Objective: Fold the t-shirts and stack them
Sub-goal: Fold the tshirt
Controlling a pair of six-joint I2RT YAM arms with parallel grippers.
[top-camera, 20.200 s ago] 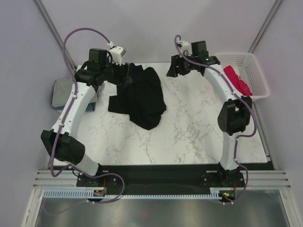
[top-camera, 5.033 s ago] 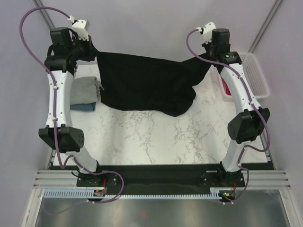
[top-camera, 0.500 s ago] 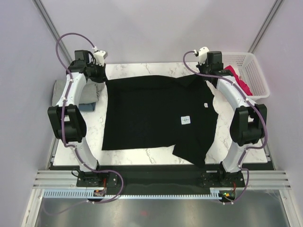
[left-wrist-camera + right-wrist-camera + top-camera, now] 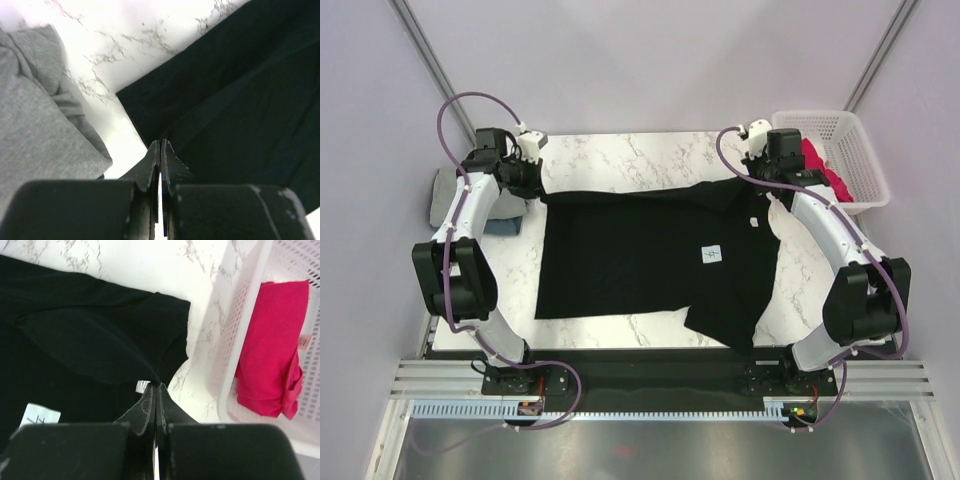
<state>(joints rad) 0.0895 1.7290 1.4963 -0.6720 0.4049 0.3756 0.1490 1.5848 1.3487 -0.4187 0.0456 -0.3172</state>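
A black t-shirt [image 4: 640, 250] lies spread out on the marble table [image 4: 650, 150] with its far side held up off it, its long axis running 9 to 3 o'clock, hem at 9 and neck at 3. One sleeve [image 4: 725, 320] trails toward 5 o'clock and reaches the table's near edge. Two white labels [image 4: 713, 254] show near the neck end.

At the far edge of the cloth, the left gripper [image 4: 160, 145] at 10 o'clock has its jaws pressed together on the hem corner. The right gripper [image 4: 157, 386] at 2 o'clock is likewise pinched closed on the cloth by the neck.

A folded grey t-shirt [image 4: 35, 125] sits just beside the left corner, and a pink t-shirt [image 4: 272, 355] lies in the white basket [image 4: 225, 365] beyond the right.
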